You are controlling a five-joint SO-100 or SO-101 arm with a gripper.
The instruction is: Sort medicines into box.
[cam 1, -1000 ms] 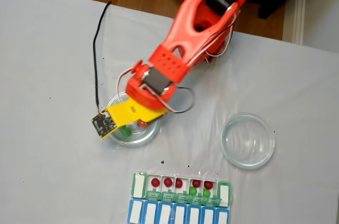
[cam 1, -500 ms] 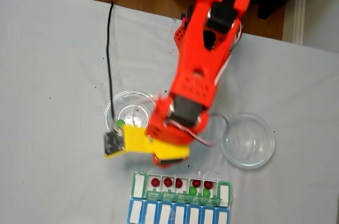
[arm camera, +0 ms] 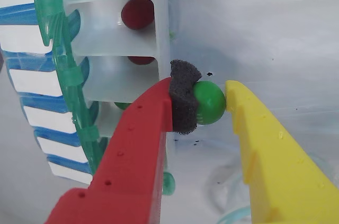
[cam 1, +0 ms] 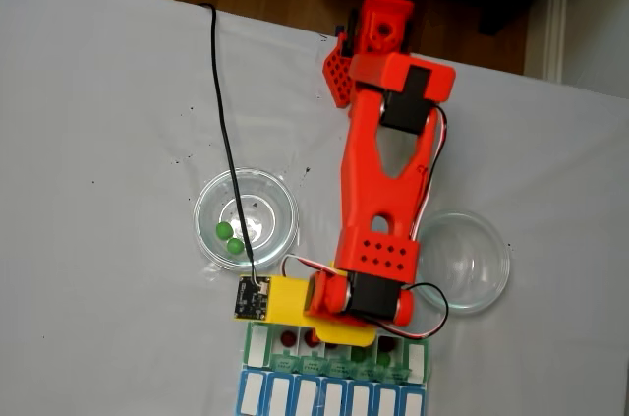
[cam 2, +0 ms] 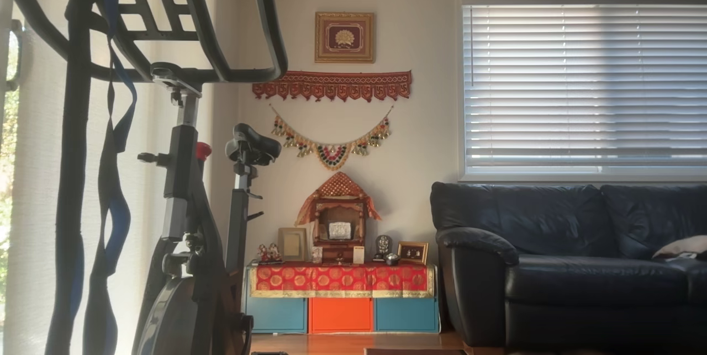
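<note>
In the wrist view my gripper [arm camera: 204,99] is shut on a green medicine ball [arm camera: 209,102], pinched between the foam-padded red finger [arm camera: 143,150] and the yellow finger [arm camera: 270,150]. It hangs just beside the box [arm camera: 116,70], whose white compartments hold dark red balls [arm camera: 137,14]. In the fixed view the gripper [cam 1: 329,326] sits over the box [cam 1: 257,345] at the table's near edge, covering some compartments. Two green balls [cam 1: 229,238] lie in the left glass dish [cam 1: 246,217].
An empty round glass dish [cam 1: 470,261] sits right of the arm. A black cable [cam 1: 221,111] runs across the grey tablecloth to the wrist camera. The other view looks at a room with an exercise bike [cam 2: 188,206] and a sofa [cam 2: 569,255].
The arm has swung from the left dish down to the box, carrying a green ball. Two green balls stay in the dish.
</note>
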